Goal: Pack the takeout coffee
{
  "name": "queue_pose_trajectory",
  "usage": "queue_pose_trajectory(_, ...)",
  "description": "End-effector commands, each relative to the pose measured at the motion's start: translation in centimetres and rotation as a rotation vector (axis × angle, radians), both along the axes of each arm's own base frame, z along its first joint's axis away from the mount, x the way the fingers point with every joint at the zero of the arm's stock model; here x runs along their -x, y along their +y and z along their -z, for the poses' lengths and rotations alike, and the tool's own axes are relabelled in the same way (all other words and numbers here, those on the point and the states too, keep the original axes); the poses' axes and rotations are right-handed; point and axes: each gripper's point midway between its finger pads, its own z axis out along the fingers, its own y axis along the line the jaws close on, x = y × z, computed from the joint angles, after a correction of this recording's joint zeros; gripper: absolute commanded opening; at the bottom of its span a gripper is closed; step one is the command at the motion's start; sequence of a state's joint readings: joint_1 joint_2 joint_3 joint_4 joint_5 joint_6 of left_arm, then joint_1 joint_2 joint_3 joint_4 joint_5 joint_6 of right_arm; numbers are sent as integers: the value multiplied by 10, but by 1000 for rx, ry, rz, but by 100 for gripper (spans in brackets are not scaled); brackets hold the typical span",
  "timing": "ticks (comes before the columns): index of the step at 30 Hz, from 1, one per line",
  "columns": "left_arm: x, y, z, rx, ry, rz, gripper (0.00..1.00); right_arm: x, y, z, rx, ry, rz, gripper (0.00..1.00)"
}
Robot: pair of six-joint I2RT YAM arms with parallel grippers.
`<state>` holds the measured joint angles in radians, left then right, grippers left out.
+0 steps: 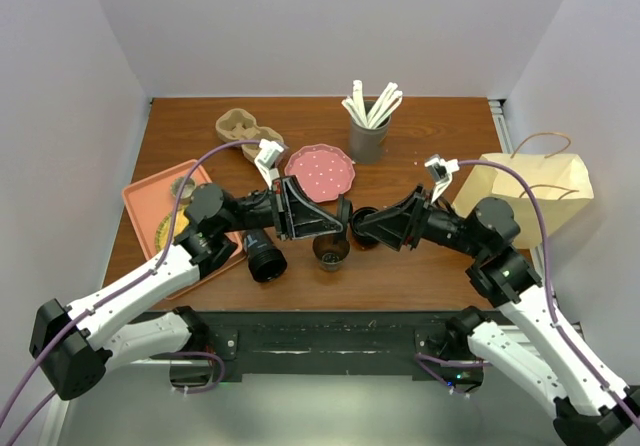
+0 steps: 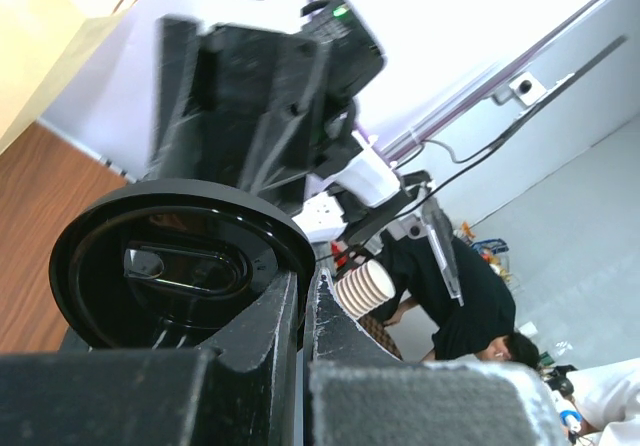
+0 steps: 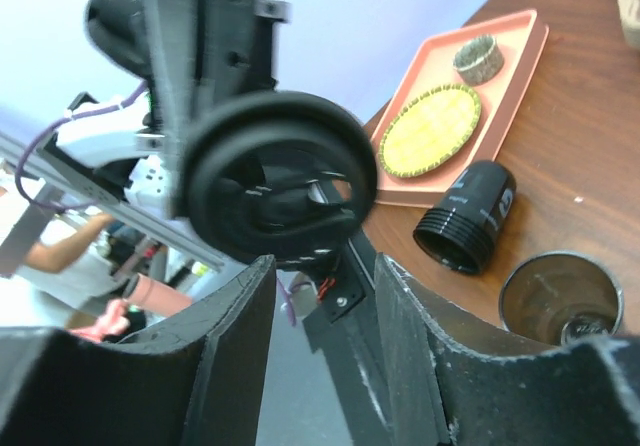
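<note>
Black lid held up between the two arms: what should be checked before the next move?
1. Left jaws clamped on the black lid: ok.
2. Right jaws open and lined up with the lid: ok.
3. Right jaws gripping the lid: not ok, not yet closed.
4. Cup upright and uncovered: ok.
5. Paper bag open to take the cup: cannot tell.

Black lid (image 2: 180, 266), salmon tray (image 1: 147, 198), pink plate (image 1: 320, 173) dotted white — tan bag (image 1: 530, 191), brown table (image 1: 450, 126).
</note>
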<state>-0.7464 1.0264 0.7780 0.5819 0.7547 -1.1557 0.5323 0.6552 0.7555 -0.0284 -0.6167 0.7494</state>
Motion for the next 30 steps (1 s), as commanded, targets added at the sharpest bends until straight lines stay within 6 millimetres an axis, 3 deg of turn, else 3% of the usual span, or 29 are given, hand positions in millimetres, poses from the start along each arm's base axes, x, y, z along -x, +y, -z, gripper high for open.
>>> queue_pose_trajectory(1, 6, 10, -35, 121, -51, -8, 0, -10, 0, -15, -66, 28, 48, 51)
queue_pose_trajectory(7, 10, 14, -37, 146, -33, -5, 0, -8, 3, -26, -95, 1, 19, 52)
queue_pose_trajectory(30, 17, 18, -37, 159, -25, 14, 0, -18, 23, -38, -142, 7, -73, 48)
